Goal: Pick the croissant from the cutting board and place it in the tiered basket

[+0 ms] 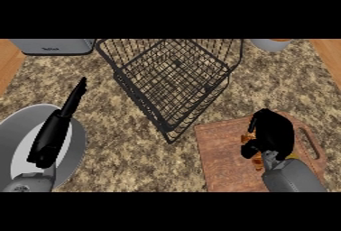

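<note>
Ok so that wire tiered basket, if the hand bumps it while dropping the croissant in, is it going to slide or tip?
The tiered basket is open thin wire, so probably light and apt to slide on the counter. It appears tall for its footprint, so a knock near the top might tip it. The wire looks stiff.

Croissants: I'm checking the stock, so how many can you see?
1: the croissant on the cutting board, mostly hidden under the right hand. More could be hidden.
</note>
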